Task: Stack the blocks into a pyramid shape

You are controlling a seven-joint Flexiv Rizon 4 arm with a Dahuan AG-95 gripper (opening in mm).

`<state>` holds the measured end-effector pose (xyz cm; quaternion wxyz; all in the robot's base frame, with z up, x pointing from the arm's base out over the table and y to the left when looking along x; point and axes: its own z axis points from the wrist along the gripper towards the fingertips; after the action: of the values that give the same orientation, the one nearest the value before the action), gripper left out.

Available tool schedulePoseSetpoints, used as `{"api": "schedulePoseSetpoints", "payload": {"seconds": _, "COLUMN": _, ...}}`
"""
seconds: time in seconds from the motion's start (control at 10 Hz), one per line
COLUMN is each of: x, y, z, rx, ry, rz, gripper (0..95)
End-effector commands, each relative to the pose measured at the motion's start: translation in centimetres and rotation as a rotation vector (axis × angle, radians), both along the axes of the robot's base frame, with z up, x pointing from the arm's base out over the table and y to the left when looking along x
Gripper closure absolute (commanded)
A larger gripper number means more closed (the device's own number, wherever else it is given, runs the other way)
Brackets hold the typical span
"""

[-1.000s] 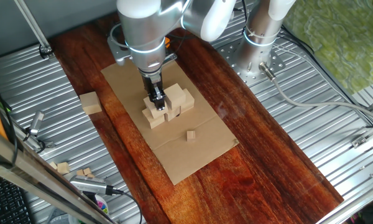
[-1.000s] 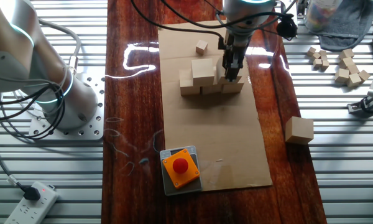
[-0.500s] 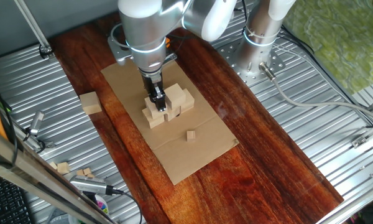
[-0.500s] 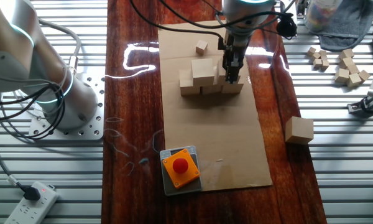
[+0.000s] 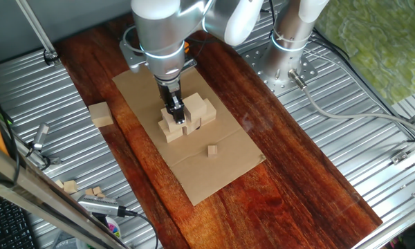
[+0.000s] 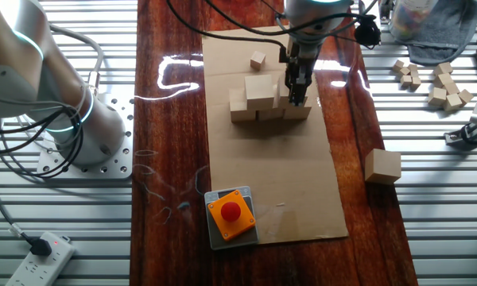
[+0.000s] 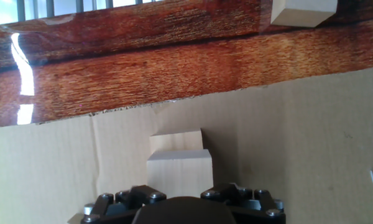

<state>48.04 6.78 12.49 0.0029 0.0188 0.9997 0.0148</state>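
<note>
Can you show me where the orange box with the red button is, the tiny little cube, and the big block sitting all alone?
orange box (image 6: 230,214), the other fixed view, orange top.
tiny cube (image 6: 258,60), the other fixed view, top face.
lone block (image 6: 382,167), the other fixed view, front face.

My tool (image 7: 181,208) cut off at the hand view's bottom edge, fingertips unseen, lone block (image 7: 300,11) clipped at top right

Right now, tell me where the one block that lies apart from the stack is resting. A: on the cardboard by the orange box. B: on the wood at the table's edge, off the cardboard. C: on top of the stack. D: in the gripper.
B: the lone block sits on the dark wood beside the cardboard, well clear of the stack where the gripper works.
</note>
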Motion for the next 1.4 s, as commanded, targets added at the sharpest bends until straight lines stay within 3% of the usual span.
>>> {"api": "schedulePoseSetpoints", "payload": {"seconds": 0.1, "x": 0.0, "y": 0.1, "z": 0.7, "rx": -0.005, "ry": 0.0, "rz": -0.011, "gripper": 38.0}}
{"api": "schedulePoseSetpoints", "payload": {"seconds": 0.2, "x": 0.3, "y": 0.2, "z": 1.2, "rx": -0.016, "ry": 0.003, "rz": -0.024, "gripper": 57.0}}
{"api": "schedulePoseSetpoints", "payload": {"seconds": 0.3, "x": 0.7, "y": 0.2, "z": 1.6, "rx": -0.022, "ry": 0.004, "rz": -0.036, "gripper": 95.0}}
{"api": "schedulePoseSetpoints", "payload": {"seconds": 0.6, "x": 2.1, "y": -0.6, "z": 2.3, "rx": -0.023, "ry": 0.004, "rz": -0.017, "gripper": 95.0}}
{"api": "schedulePoseSetpoints", "payload": {"seconds": 0.9, "x": 3.5, "y": -0.8, "z": 1.9, "rx": -0.02, "ry": 0.0, "rz": -0.014, "gripper": 95.0}}
{"api": "schedulePoseSetpoints", "payload": {"seconds": 1.2, "x": 4.2, "y": -0.6, "z": 1.4, "rx": -0.021, "ry": -0.009, "rz": -0.014, "gripper": 95.0}}
{"api": "schedulePoseSetpoints", "payload": {"seconds": 1.4, "x": 4.3, "y": -0.7, "z": 1.1, "rx": -0.022, "ry": -0.029, "rz": 0.002, "gripper": 95.0}}
